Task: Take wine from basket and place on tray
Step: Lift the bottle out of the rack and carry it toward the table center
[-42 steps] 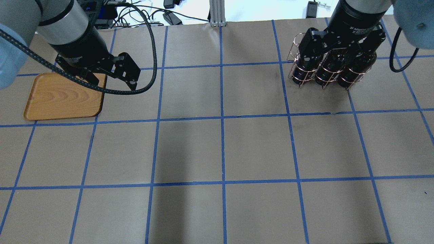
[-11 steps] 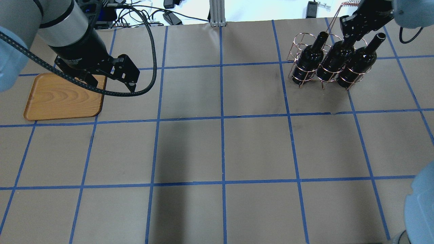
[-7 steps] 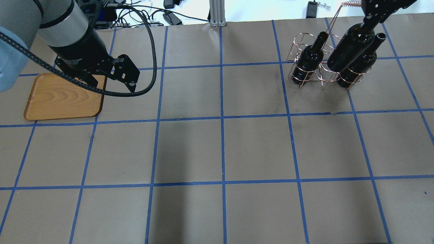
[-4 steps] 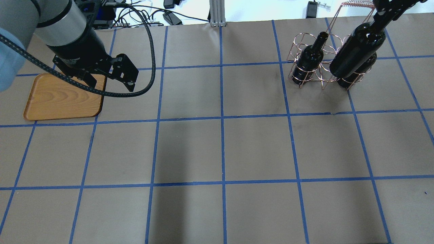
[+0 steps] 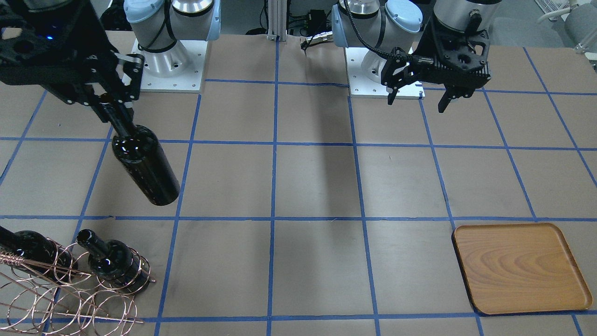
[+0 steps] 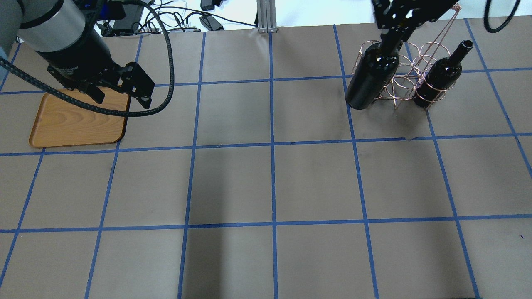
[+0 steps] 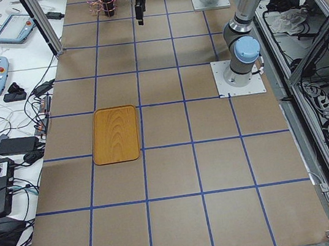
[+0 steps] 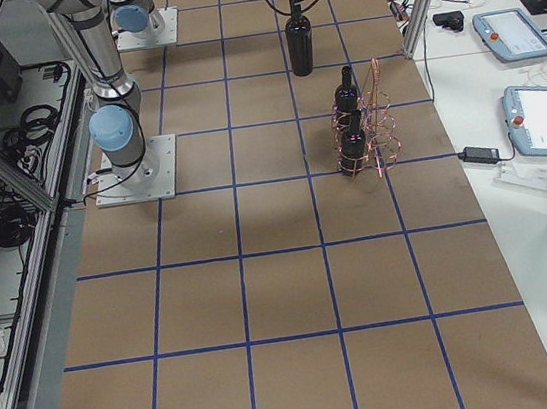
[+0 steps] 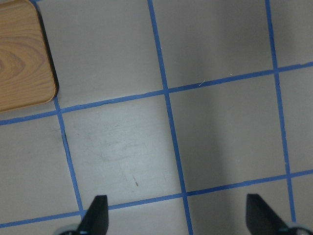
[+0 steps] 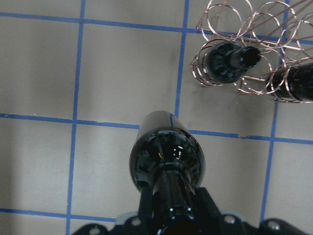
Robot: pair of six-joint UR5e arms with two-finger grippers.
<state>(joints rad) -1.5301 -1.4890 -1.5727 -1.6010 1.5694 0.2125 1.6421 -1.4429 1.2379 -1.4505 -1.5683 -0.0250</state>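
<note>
One bottle (image 5: 144, 163) hangs neck-up, clear of the basket (image 5: 70, 298), its neck pinched in the right gripper (image 5: 107, 100), seemingly just under the lip. The tray (image 5: 517, 268) lies well apart, toward the robot's left, near the left gripper (image 5: 416, 103), spread wide and empty.

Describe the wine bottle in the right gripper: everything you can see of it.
The wine bottle is glossy, near-black glass with no label, a cylindrical body, rounded shoulders and a narrow neck. The right gripper is shut on the neck; nothing else touches it. It hangs neck up in the air, clear of the table and fully out of the basket, where two like bottles stand. In the right wrist view, it hangs beside the basket.
</note>
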